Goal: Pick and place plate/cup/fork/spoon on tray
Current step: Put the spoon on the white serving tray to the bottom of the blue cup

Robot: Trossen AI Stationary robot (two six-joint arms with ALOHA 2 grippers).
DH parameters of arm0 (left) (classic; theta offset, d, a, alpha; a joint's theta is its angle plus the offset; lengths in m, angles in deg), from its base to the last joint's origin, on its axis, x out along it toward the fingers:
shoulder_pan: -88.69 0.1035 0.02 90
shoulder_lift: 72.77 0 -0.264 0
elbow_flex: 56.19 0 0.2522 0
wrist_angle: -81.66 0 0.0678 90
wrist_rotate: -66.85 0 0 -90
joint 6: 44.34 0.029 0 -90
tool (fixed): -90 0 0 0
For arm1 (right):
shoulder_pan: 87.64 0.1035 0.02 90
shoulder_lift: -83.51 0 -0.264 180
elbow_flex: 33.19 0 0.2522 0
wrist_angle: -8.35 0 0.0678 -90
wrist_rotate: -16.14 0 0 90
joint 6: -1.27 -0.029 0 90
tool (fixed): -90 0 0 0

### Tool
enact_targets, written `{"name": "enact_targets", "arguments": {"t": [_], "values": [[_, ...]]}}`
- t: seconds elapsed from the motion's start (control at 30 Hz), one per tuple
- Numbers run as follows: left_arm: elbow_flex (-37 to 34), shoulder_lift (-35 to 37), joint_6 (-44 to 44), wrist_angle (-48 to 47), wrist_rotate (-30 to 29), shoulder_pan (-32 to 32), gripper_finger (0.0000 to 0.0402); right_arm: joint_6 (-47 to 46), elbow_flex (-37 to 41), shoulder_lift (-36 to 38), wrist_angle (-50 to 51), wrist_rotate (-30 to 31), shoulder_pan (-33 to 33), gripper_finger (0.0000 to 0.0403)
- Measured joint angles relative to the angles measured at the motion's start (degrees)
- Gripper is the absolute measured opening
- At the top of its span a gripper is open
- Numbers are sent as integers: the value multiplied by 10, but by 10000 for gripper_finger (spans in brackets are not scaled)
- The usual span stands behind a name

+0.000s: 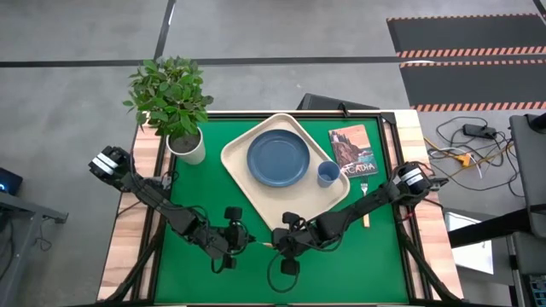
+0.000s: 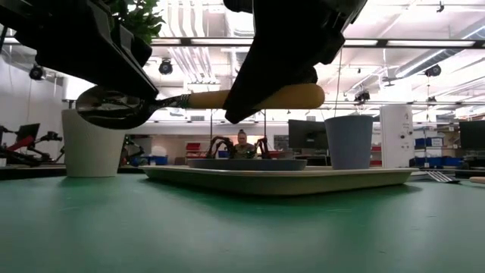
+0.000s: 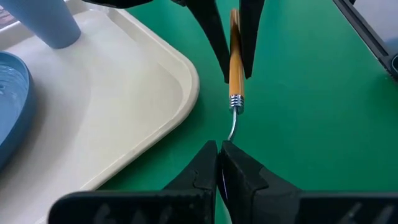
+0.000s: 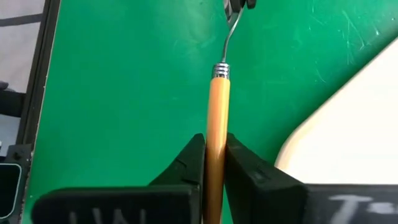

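The spoon [image 2: 227,98], with a silver bowl and an orange handle, hangs level above the green table near its front edge, between my two grippers. My left gripper [image 1: 241,240] is shut on its bowl end. My right gripper [image 1: 281,245] is shut on its handle. The cream tray [image 1: 243,183] lies behind them, with the blue plate [image 1: 278,159] lying flat in it and the blue cup [image 1: 328,174] standing upright in it. The fork [image 1: 365,203] lies flat on the table to the right of the tray. My left gripper pinches the spoon's bowl end [image 3: 231,132] between its two fingers, coming from the table's left, with the fingers lying along the spoon. The thin metal neck runs out from between the fingertips. The spoon is level and clear of the table. My right gripper pinches the orange handle [image 4: 217,134] between its two fingers, on its two sides. It comes slanting down from the table's right, with the fingers lying along the handle. The handle's ringed end and the metal neck stick out past the fingertips.
A white pot with a green plant [image 1: 187,147] stands at the table's far left. A book [image 1: 351,150] lies at the far right, beside the tray and the fork. Bare green mat lies in front of the tray and on both sides of the grippers.
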Motion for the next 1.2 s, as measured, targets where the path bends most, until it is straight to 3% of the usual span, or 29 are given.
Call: {"name": "enact_targets", "arguments": {"t": [0.3,0.63,0.83,1.0,1.2], "values": [[0,9,1,0,8,1,6,12,2,0,3,-2,0,27],[0,32,10,0,4,1,100,40,3,2,15,-17,4,27],[0,60,20,-2,5,1,128,38,8,23,81,-6,7,27],[-6,99,37,-5,5,1,130,32,28,61,129,32,22,27],[-15,139,39,3,-12,1,130,-1,94,144,118,133,50,27]]}}
